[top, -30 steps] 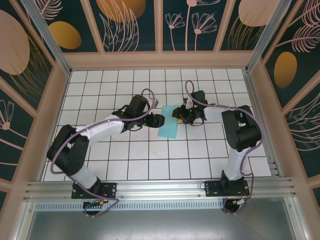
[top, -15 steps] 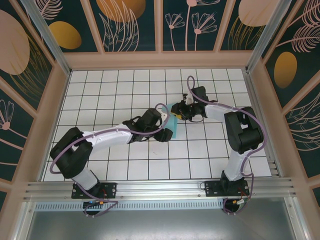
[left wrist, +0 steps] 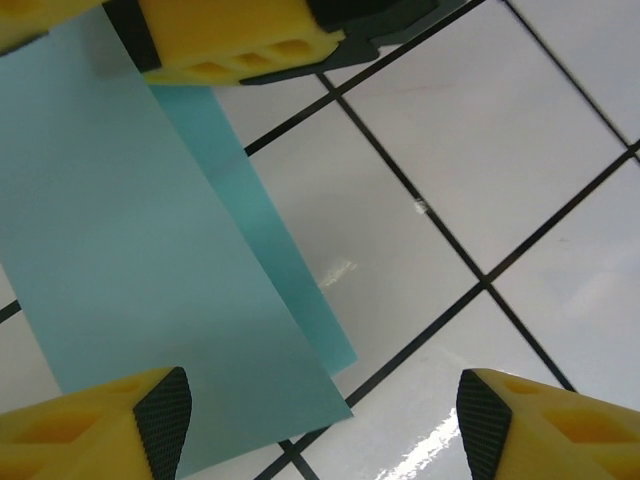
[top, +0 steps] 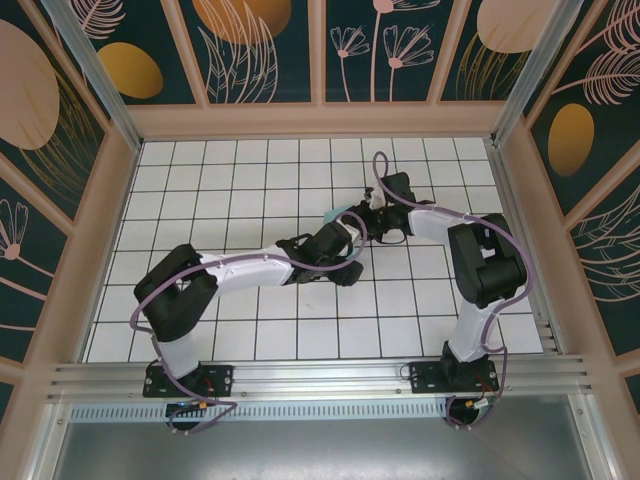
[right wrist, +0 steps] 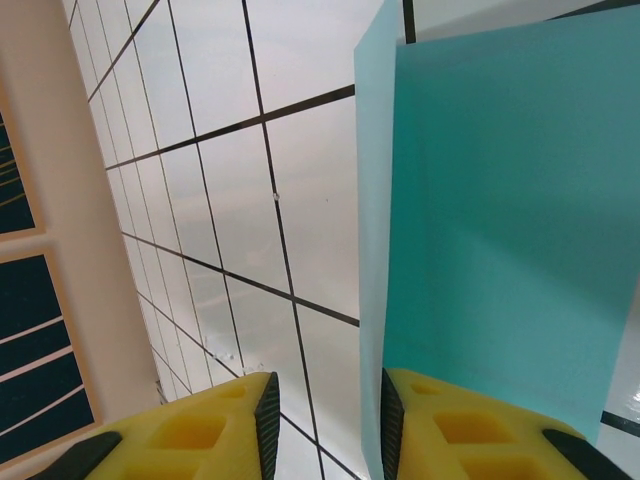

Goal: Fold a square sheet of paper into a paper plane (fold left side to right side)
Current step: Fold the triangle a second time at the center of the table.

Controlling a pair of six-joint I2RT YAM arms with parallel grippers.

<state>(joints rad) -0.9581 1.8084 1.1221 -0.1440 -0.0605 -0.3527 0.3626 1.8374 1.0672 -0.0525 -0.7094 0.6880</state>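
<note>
1. Square sheet of paper (top: 335, 213) sits on the bench (top: 240, 180) just above frame centre in the top view. Both arms' heads cover most of it, so a small turquoise corner is what shows.
2. Left gripper (top: 345, 255) comes in from the lower left and right gripper (top: 363, 224) from the right. They meet over the sheet, very close together.
3. Left wrist view: the paper (left wrist: 130, 250) takes up the left half of the frame, lying on the white grid tiles (left wrist: 500, 150) with its upper layer raised. There are two layers. The upper one is wider, and a narrower strip of the lower layer shows along its right edge.
4. Left jaws are wide open (left wrist: 322, 415) and hold nothing. One finger (left wrist: 90, 425) is at lower left over the sheet. The other is at lower right over bare tile.
5. A yellow finger of the right gripper (left wrist: 230, 40) crosses the sheet's far end at the top of that frame.
6. Right wrist view: the paper (right wrist: 500, 200) fills the right side of the frame, again showing as two layers.
7. Right jaws (right wrist: 325, 420) stand a narrow gap apart, with bench tile visible through the gap. The sheet's edge runs down along the inner face of the right-hand finger (right wrist: 470, 435). Not clamped as far as the frame shows.
</note>
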